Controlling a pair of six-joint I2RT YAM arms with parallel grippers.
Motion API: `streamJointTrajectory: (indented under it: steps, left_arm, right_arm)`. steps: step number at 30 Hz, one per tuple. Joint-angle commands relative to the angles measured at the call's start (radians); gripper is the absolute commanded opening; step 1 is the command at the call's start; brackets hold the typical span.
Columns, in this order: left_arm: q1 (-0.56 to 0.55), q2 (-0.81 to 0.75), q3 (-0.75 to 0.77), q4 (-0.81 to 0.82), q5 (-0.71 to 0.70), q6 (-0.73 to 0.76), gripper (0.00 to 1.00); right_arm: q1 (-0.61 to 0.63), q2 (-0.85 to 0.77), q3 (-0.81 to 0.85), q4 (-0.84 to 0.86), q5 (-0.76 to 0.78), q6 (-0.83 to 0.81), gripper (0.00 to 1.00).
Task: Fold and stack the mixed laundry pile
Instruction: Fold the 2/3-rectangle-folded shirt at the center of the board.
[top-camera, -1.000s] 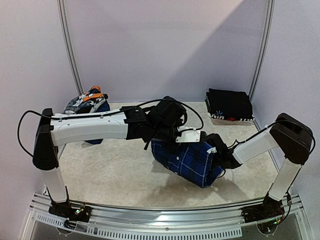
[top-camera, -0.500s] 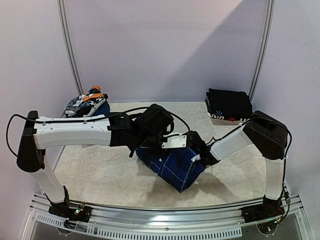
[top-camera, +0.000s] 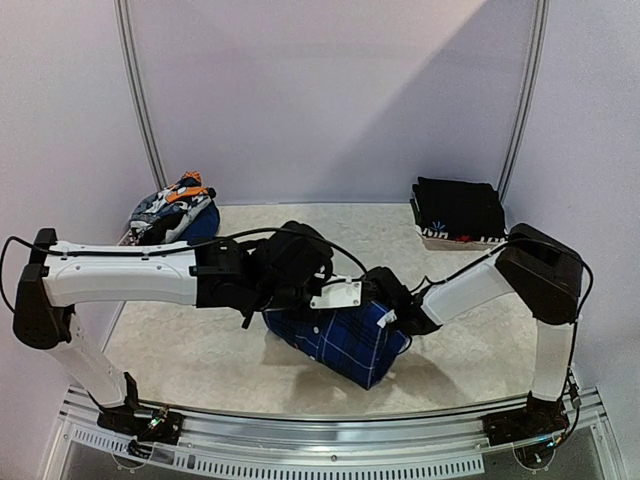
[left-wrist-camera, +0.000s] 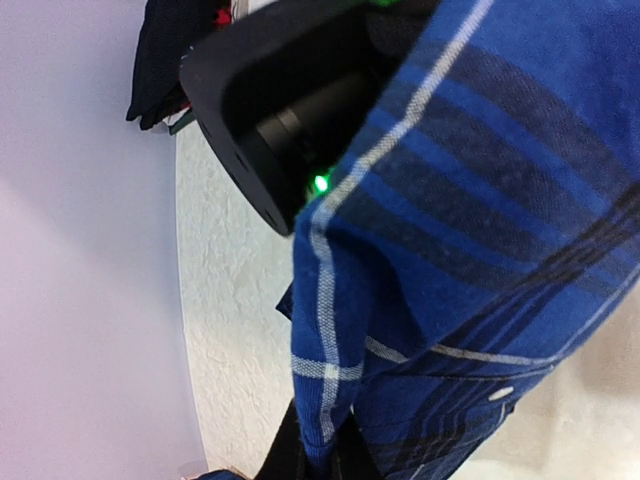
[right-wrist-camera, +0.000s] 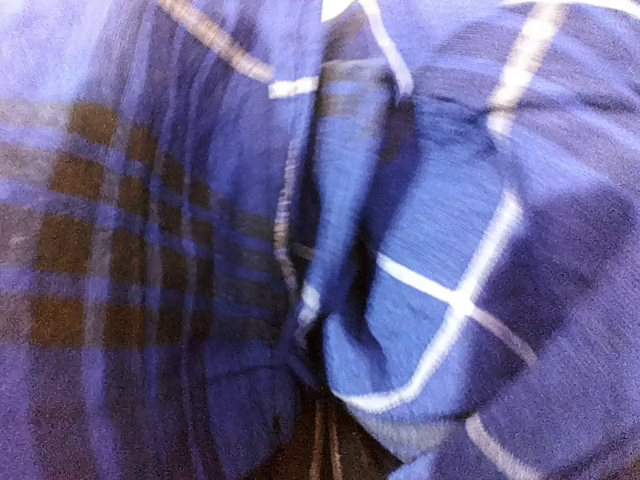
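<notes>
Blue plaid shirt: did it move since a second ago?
Yes. The blue plaid shirt slid left, farther from the folded black clothes stack at the back right.

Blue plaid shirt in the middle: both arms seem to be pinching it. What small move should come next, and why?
Probably lower the left gripper slowly. Both are shut on the blue plaid shirt, which is a folded packet held up at one edge; it likely needs laying down.

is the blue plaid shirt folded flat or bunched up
Folded: the blue plaid shirt is a fairly neat packet, cloth doubled over.
</notes>
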Motion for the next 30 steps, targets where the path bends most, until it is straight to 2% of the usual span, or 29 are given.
streamJointTrajectory:
  steps: [1,5,13,23,27,30]
  left_arm:
    - [0.020,0.040,0.042,0.041,0.045,0.037,0.00]
    - [0.023,0.058,0.069,0.016,0.061,0.041,0.00]
    - [0.027,0.036,0.065,-0.008,0.051,0.047,0.00]
    - [0.053,0.104,0.141,0.006,0.121,0.122,0.00]
    - [0.074,0.144,0.191,-0.006,0.170,0.152,0.00]
    - [0.083,0.177,0.226,-0.021,0.189,0.166,0.00]
  right_arm:
    - [-0.025,-0.114,-0.046,-0.134,0.149,-0.025,0.07]
    - [-0.055,-0.163,-0.047,-0.188,0.194,-0.042,0.16]
    - [-0.205,-0.273,-0.116,-0.254,0.300,-0.049,0.20]
    - [-0.293,-0.258,-0.134,-0.281,0.395,-0.055,0.22]
    - [-0.318,-0.276,-0.150,-0.265,0.380,-0.060,0.22]
    - [-0.355,-0.310,-0.174,-0.201,0.312,-0.051,0.22]
